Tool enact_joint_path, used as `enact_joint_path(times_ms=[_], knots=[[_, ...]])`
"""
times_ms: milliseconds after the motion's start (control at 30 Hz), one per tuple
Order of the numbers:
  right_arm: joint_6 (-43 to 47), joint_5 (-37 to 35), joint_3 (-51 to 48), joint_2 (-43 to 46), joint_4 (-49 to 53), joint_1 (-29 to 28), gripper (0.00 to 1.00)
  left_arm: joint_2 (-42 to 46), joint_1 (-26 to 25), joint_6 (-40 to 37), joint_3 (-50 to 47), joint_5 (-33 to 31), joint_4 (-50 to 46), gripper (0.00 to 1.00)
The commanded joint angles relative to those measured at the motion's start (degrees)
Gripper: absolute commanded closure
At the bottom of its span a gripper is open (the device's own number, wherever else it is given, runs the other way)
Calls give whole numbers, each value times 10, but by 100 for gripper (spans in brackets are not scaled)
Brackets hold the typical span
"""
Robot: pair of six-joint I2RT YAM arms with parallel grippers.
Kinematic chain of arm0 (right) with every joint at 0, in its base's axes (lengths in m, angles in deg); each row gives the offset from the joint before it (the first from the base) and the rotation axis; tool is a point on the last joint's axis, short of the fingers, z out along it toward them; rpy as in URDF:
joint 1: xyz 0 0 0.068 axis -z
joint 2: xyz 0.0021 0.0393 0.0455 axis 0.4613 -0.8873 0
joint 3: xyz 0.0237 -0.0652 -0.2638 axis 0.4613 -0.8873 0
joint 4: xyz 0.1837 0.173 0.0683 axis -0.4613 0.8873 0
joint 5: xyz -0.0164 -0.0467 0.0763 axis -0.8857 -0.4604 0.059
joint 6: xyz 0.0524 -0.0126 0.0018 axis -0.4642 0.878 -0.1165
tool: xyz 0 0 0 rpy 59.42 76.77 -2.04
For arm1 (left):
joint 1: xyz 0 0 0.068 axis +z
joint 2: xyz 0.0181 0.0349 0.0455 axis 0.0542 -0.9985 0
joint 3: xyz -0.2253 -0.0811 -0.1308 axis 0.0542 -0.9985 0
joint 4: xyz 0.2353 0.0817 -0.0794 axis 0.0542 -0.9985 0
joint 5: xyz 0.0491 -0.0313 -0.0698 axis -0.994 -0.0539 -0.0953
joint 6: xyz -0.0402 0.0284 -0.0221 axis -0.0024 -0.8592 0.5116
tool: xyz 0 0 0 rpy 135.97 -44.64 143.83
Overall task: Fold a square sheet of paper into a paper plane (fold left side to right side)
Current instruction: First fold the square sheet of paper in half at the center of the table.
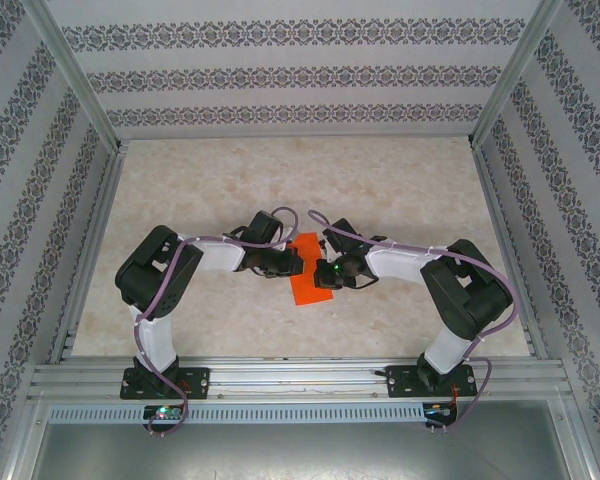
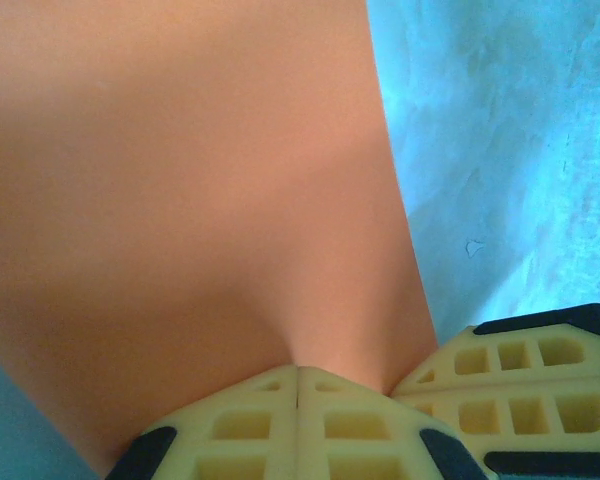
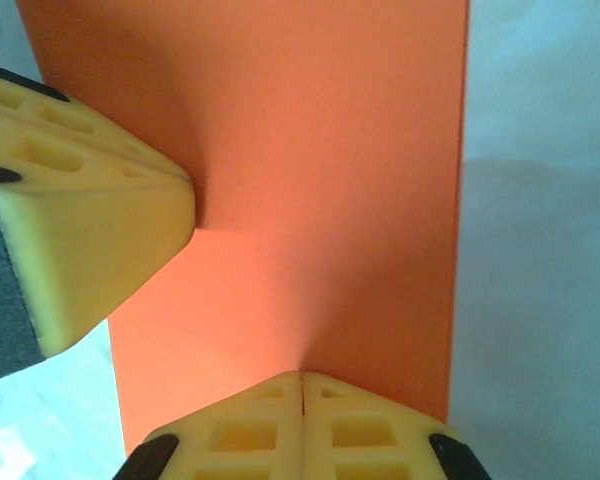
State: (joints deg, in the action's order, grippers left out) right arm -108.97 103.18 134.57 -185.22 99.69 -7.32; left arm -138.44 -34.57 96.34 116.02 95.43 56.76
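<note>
The oblong sheet of paper (image 1: 307, 284) lies flat on the pale marbled worktop (image 1: 410, 190), under and just ahead of both arms' tips. Its long axis runs away from the arm bases, across the line joining the two. The left end effector (image 2: 298, 405) and the right end effector (image 3: 302, 410) are each closed on nothing and press down on the sheet just beside each other, neither one nearer. The paper is thin, matte, plain orange-red and dimples faintly at the ribbed yellow tips

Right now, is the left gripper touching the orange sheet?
Touching. The left wrist view shows the left gripper, shut, pressing its tips on the orange sheet, which dimples there.
</note>
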Motion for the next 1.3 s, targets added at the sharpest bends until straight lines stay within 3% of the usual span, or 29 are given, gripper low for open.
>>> enact_joint_path(times_ms=[0, 667, 1033, 1267], knots=[[16, -88, -23, -35, 97, 0, 100, -19, 36, 10, -24, -57, 3, 98], [13, -43, -18, -33, 95, 1, 100, -28, 121, -33, 12, -80, -19, 98], [-33, 0, -37, -15, 42, -16, 100, 83, 112, -57, -30, -47, -12, 97], [-68, -8, -46, -16, 5, -32, 100, 92, 63, -44, -38, -6, 20, 97]])
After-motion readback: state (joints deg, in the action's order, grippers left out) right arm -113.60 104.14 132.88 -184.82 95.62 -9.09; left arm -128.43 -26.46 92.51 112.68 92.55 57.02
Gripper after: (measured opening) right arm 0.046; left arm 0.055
